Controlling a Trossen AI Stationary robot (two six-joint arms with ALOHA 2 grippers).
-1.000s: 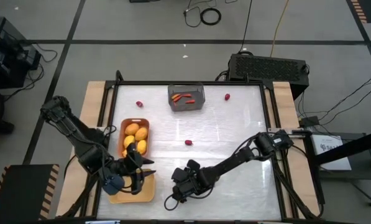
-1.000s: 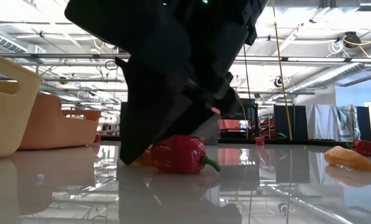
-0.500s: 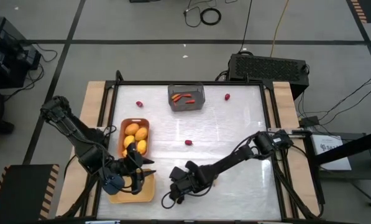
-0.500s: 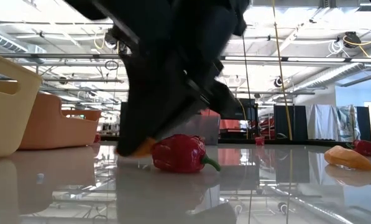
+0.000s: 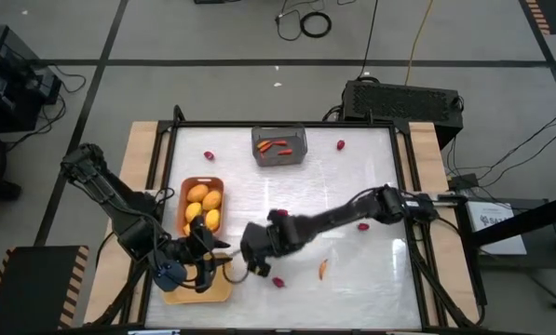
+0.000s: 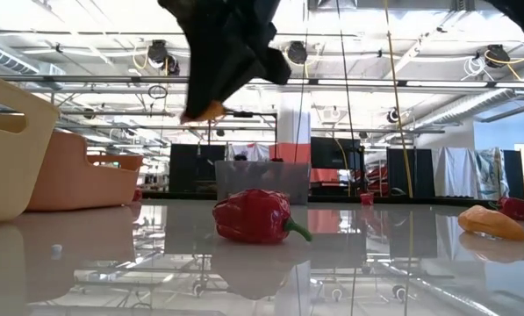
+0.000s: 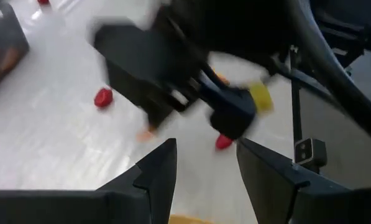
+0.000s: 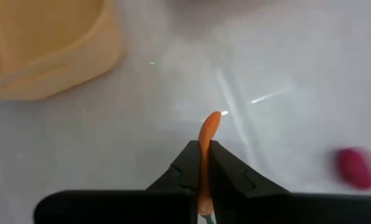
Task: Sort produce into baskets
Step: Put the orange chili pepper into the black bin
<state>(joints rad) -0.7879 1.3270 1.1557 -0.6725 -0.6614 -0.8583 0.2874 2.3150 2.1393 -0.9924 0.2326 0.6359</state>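
The right gripper [image 8: 202,163] hangs above the tabletop [image 5: 352,186] near its front edge, just beside the pale yellow tray [image 5: 203,288]. Its jaws are clamped on a thin orange chili pepper [image 8: 206,144], which runs lengthwise between them with its tip poking out past the fingertips. The left gripper [image 7: 204,163] waits over the pale yellow tray at the front-left corner, jaws apart.

Dark jointed arms [image 5: 333,220]; blue-wristed (left) pincer [image 5: 170,274]
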